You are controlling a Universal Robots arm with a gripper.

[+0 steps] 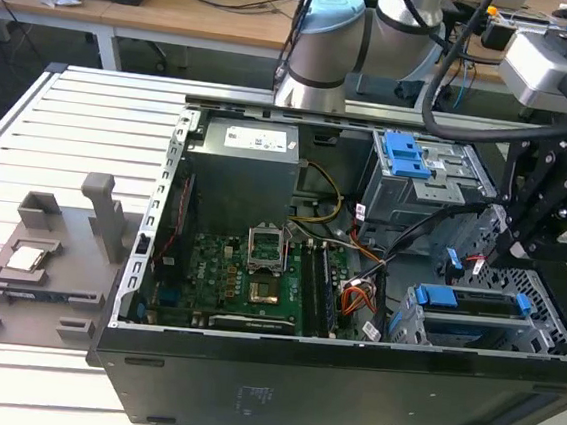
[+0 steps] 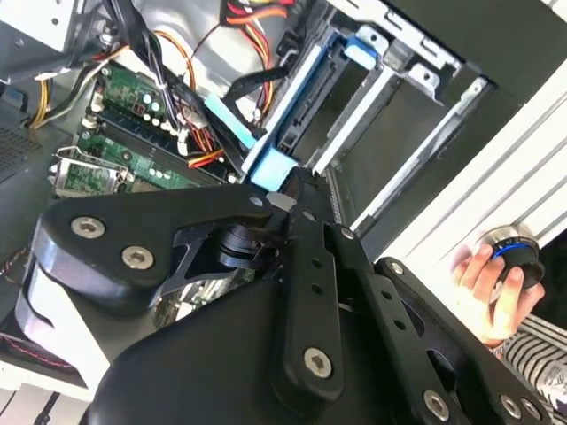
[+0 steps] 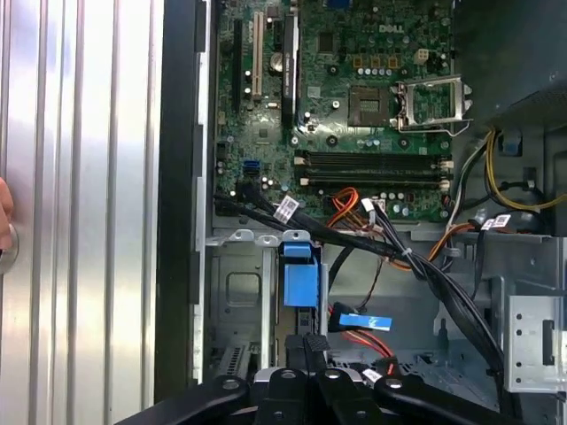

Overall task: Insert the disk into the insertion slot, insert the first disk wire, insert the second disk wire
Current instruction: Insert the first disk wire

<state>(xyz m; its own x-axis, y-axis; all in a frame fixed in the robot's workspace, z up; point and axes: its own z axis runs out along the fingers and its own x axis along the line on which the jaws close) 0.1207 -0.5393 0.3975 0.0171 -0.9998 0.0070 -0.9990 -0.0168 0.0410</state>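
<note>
One robot arm, one gripper: we see the black gripper poised over the open PC case at the exterior view's lower right, its tips just above the disk. The single disk, w/ its bright blue carrier, already sits inside the insertion slot, the low silver cage by the case's near wall. We count two drive cages: that one and, behind it, a taller grey cage w/ a blue latch. In both wrist views the fingers look drawn together at the carrier's end; whether anything is pinched betw. them, we can't tell. One blue-tipped red cable lies near the slot. One person's hand rests on a round blue-ringed knob outside the case. One grey fixture sits at the exterior view's left.
</note>
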